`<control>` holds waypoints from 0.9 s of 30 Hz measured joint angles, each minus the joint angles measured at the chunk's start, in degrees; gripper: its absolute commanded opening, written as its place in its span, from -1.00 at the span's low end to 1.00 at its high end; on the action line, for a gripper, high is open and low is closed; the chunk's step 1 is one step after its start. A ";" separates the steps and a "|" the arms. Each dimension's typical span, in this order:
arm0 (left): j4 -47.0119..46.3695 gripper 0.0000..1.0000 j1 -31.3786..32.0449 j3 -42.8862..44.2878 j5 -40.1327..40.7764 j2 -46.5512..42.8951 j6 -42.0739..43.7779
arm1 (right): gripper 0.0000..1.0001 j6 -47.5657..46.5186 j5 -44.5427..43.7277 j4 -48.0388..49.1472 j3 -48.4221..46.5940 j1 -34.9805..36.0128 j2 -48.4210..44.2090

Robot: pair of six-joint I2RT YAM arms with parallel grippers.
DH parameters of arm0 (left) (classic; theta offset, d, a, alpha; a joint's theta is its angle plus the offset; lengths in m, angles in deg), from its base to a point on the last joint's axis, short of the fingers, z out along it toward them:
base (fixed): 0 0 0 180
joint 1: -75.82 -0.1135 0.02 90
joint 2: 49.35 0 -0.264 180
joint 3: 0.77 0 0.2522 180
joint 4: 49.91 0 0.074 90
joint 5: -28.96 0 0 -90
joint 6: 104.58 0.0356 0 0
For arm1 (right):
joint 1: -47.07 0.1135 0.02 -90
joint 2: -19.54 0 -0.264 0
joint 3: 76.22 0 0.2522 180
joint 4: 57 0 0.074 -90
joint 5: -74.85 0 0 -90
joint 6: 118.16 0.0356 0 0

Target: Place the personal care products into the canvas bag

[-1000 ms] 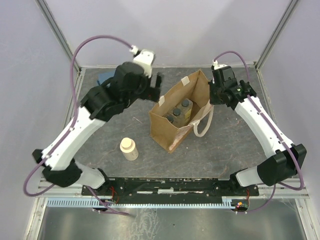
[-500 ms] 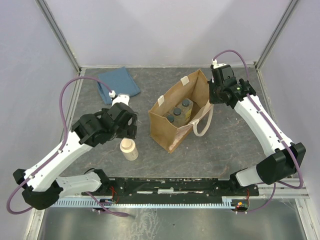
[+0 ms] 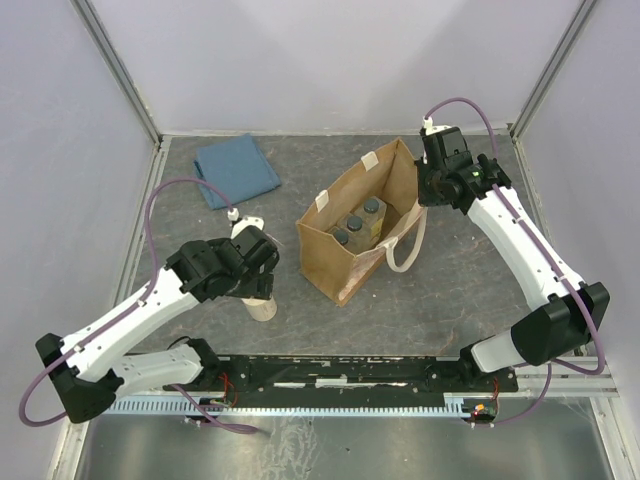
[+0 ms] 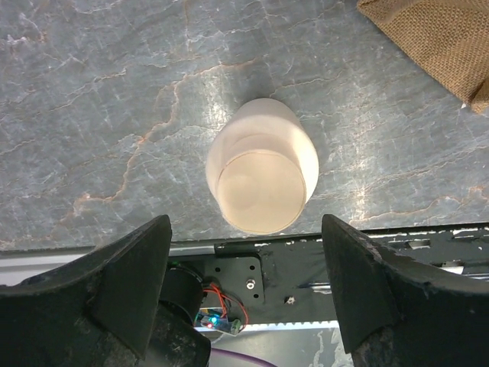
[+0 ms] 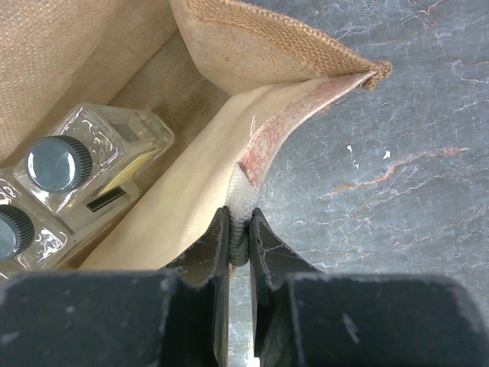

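Observation:
The cream round bottle [image 4: 262, 176] stands upright on the table, seen from above in the left wrist view. My left gripper [image 4: 246, 229] hangs over it, open, its fingers wide on either side of the cap and touching nothing. In the top view that gripper [image 3: 258, 275] covers most of the bottle [image 3: 264, 308]. The tan canvas bag [image 3: 335, 268] stands open at mid-table with three clear dark-capped bottles [image 3: 355, 225] inside. My right gripper [image 5: 240, 229] is shut on the bag's off-white handle [image 5: 241, 195] at its right rim; two of the bottles [image 5: 84, 164] show below.
A folded blue cloth [image 3: 237, 170] lies at the back left. The loose handle loop [image 3: 408, 250] hangs off the bag's right side. The black mounting rail [image 3: 350, 372] runs along the near edge, just beyond the cream bottle.
My left arm has swung from beside the bag's back-left corner toward the near edge and now sits over the cream bottle, jaws slightly narrower. The right gripper and the bag have stayed put.

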 measured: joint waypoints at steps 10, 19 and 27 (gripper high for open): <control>-6.01 0.57 0.00 -5.18 -2.82 1.86 0.02 | -1.00 -0.17 0.00 -0.07 0.00 0.00 0.00; -7.67 0.20 0.00 -7.45 -2.58 3.08 0.02 | -1.00 -0.20 -0.04 -0.37 0.00 0.00 0.00; -8.52 0.23 0.00 -7.43 -2.43 2.69 0.00 | -1.00 -0.20 -0.04 -0.42 0.00 0.00 0.00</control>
